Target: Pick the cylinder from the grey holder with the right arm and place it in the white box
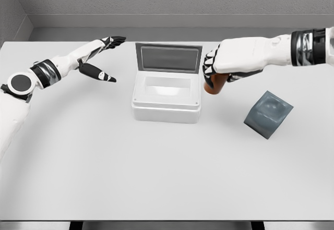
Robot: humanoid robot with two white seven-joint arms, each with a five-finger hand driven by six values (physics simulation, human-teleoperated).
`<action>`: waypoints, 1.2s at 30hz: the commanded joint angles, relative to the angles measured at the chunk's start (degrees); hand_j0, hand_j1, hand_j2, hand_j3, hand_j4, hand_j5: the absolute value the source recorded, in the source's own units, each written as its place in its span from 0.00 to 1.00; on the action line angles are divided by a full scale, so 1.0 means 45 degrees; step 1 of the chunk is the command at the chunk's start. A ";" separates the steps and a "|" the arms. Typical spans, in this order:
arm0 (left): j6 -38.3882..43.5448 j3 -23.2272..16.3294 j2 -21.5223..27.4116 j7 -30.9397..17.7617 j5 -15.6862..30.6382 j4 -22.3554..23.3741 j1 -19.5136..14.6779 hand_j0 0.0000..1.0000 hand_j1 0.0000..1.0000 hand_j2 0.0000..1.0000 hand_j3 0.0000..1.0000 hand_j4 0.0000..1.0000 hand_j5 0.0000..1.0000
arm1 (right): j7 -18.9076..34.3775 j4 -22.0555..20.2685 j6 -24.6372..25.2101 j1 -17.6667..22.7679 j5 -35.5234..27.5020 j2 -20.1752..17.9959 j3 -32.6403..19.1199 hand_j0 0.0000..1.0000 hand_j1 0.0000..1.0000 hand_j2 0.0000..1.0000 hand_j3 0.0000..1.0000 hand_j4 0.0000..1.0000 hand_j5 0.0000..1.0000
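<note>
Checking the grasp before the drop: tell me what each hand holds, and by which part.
The right hand grips the brown cylinder by its upper part; the left hand holds nothing.

Box (166, 105) mid-table (156, 178), lid up behind. Holder (267, 114) right of box, apart. Cyl (213, 85) in right hand (225, 65), betw box & holder. Left hand (99, 58) left of box.

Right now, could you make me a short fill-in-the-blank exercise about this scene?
1. The right hand grips a ____ cylinder.
2. The lid of the white box is ____.
3. The grey holder lies to the ____ of the box in the picture.
4. The left hand holds ____.

Missing words: brown; open; right; nothing
</note>
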 commanded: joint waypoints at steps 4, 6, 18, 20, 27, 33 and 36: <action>0.0015 0.0122 0.0005 -0.0143 0.0075 -0.0124 0.0078 1.00 1.00 1.00 1.00 1.00 1.00 | 0.0021 0.0990 0.0036 -0.0019 0.0399 0.0925 0.0018 0.43 0.43 0.43 0.43 0.43 0.43; 0.0015 0.0141 0.0044 -0.0143 0.0075 -0.0301 0.0137 1.00 1.00 1.00 1.00 1.00 1.00 | 0.0021 0.1615 0.0036 -0.0019 0.0633 0.1511 0.0018 0.43 0.43 0.43 0.43 0.43 0.43; -0.0004 0.0180 -0.0152 -0.0143 -0.0003 -0.0144 -0.0039 1.00 1.00 1.00 1.00 1.00 1.00 | 0.0318 0.3353 0.0036 -0.0156 0.1063 0.2917 0.0037 0.43 0.43 0.43 0.43 0.43 0.43; -0.0004 0.0180 -0.0152 -0.0143 -0.0023 -0.0164 -0.0019 1.00 1.00 1.00 1.00 1.00 1.00 | 0.0318 0.3510 0.0036 -0.0156 0.1063 0.3171 0.0037 0.43 0.43 0.43 0.43 0.43 0.43; 0.0015 0.0200 -0.0152 -0.0143 -0.0062 -0.0105 -0.0039 1.00 1.00 1.00 1.00 1.00 1.00 | 0.0318 0.3393 0.0036 -0.0175 0.1102 0.3210 -0.0197 0.96 0.96 0.96 0.96 0.96 0.96; 0.0015 0.0200 -0.0132 -0.0143 -0.0062 -0.0105 -0.0039 1.00 1.00 1.00 1.00 1.00 1.00 | 0.0318 0.3295 0.0036 -0.0117 0.1102 0.3054 -0.0373 1.00 1.00 1.00 1.00 1.00 1.00; 0.0015 0.0200 -0.0113 -0.0143 -0.0062 -0.0105 -0.0019 1.00 1.00 1.00 1.00 1.00 1.00 | 0.0318 0.2690 0.0036 -0.0039 0.1044 0.2918 -0.1134 1.00 1.00 1.00 1.00 1.00 1.00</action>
